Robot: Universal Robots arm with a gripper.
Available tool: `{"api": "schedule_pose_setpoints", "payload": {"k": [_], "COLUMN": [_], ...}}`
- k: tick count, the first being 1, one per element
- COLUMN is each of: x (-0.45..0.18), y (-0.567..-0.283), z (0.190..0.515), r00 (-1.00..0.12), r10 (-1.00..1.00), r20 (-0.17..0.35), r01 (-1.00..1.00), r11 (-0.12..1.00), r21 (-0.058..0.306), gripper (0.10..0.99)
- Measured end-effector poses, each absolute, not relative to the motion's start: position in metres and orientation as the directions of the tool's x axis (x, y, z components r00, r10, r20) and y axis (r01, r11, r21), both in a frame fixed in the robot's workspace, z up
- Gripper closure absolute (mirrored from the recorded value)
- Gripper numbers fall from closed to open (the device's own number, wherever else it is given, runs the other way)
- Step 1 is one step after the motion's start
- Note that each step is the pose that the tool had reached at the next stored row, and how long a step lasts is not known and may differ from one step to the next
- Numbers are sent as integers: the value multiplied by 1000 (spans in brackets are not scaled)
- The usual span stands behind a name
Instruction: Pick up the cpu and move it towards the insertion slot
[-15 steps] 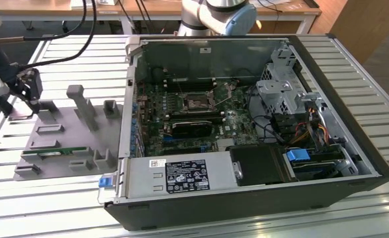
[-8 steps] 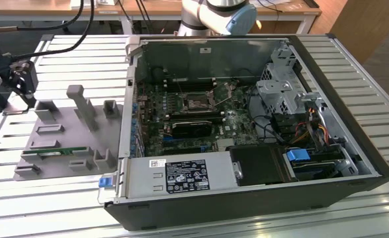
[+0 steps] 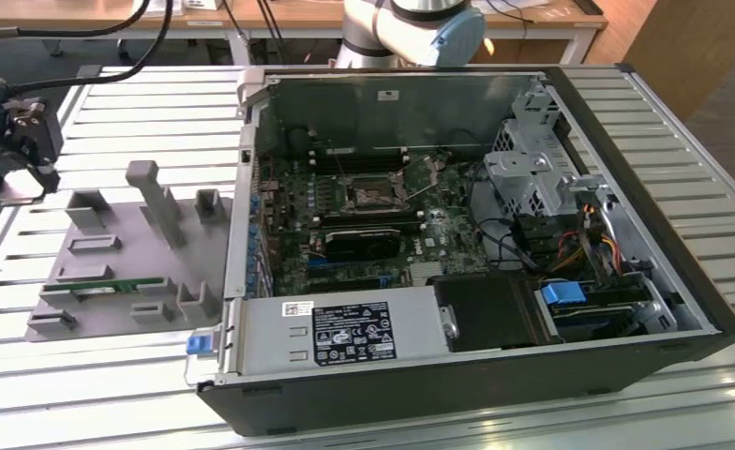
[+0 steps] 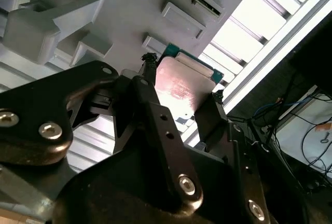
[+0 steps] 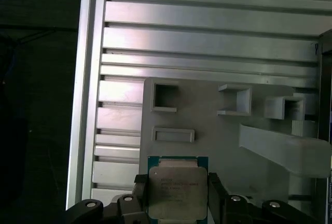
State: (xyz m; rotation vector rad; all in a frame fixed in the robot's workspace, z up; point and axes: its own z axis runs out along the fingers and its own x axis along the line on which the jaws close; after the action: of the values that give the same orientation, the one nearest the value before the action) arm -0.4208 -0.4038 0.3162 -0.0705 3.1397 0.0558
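Observation:
The cpu (image 5: 176,190), a flat square chip with a silvery top and a thin green rim, sits between my gripper's (image 5: 176,199) two dark fingers, which are shut on its opposite edges. The second wrist view shows the same grip on the cpu (image 4: 181,86) from the other side, with the gripper (image 4: 181,79) over the grey fixture plate's edge. In the exterior view the gripper (image 3: 18,178) hangs at the far left, beside the grey fixture plate (image 3: 130,253). The insertion slot (image 3: 374,195), a square metal-framed socket, lies on the motherboard inside the open computer case, well off to the exterior view's right.
The open computer case (image 3: 468,234) has tall metal walls, a power supply (image 3: 342,333) at its near side and a drive cage (image 3: 536,178) with cables. A green memory stick (image 3: 105,283) lies on the fixture plate among raised grey blocks (image 3: 155,197). The table is slatted aluminium (image 3: 155,94).

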Motion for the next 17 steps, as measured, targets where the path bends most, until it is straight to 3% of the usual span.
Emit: {"api": "schedule_pose_setpoints", "payload": {"k": [17], "x": [-421], "y": [-404], "z": [355], "r00": [-999], "r10": [-45], "r20": [-2], "r01": [-45], "r11": [998], "r21": [36], "gripper": [545]}}
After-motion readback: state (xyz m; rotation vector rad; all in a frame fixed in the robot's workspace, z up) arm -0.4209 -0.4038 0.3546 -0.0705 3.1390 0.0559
